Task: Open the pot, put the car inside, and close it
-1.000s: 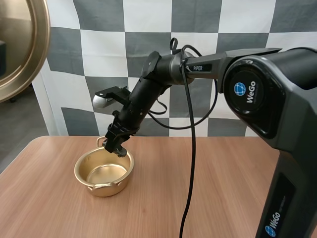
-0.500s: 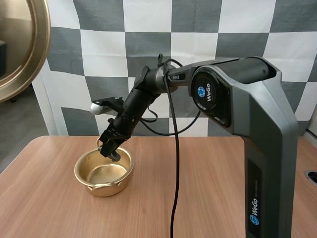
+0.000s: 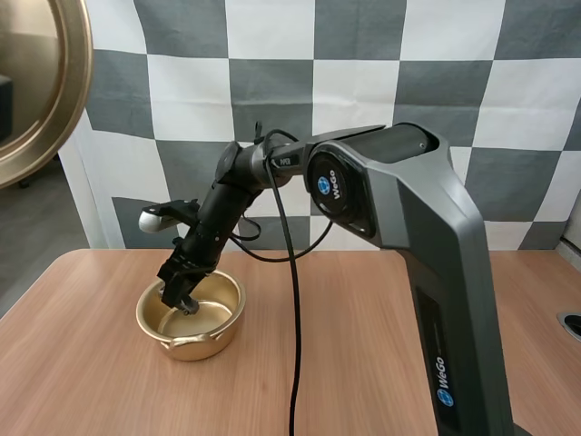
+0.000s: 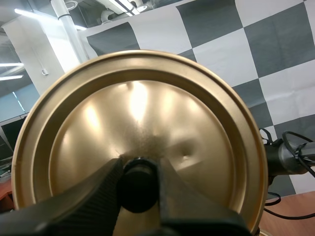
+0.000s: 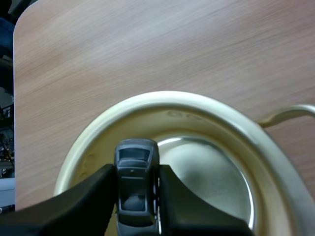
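Reaching lower and further left than half a second ago, with the right fingers [image 3: 175, 291] now dipping inside the rim of the round gold metal pot [image 3: 195, 343] rather than hanging at its far edge. Pinching a small dark grey toy car [image 5: 135, 189] by its two sides, one black finger pressing on each flank, roof and windscreen facing the wrist camera. Hanging the car over the inside of the pot, close to the wall and beside the shiny bottom; resting on that bottom or not, hard to tell from here. Possibly showing as a pale speck at the fingertips in the high view, though too small to be sure.

Standing open on the left part of the light wooden surface [image 3: 363, 327], small handles sticking out at the near and far rim.

Clamping the round black knob [image 4: 138, 187] of the wide gold metal lid [image 4: 138, 113] between the left fingers [image 4: 96, 194], one on each side. Holding that lid up high at the left of the high view, well apart from the pot below.
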### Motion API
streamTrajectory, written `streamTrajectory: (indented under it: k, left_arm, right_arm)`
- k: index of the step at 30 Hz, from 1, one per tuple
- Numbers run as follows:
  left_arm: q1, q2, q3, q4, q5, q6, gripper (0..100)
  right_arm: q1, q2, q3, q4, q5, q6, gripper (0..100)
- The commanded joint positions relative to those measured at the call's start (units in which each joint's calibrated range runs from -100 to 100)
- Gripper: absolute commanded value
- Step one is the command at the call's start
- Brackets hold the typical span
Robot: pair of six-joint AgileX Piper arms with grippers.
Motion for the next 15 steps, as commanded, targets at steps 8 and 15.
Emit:
streamTrajectory:
  k: [8,15]
  left_arm:
    - [0.0,0.0,0.0,-0.1,0.0,0.0,0]
    - [0.0,0.0,0.0,-0.1,0.0,0.0,0]
  right_arm:
    - [-0.1,1.7,-0.2,-4.0,0.0,1.2,0]
    - [-0.1,2.0,-0.2,-3.9,0.0,1.2,0]
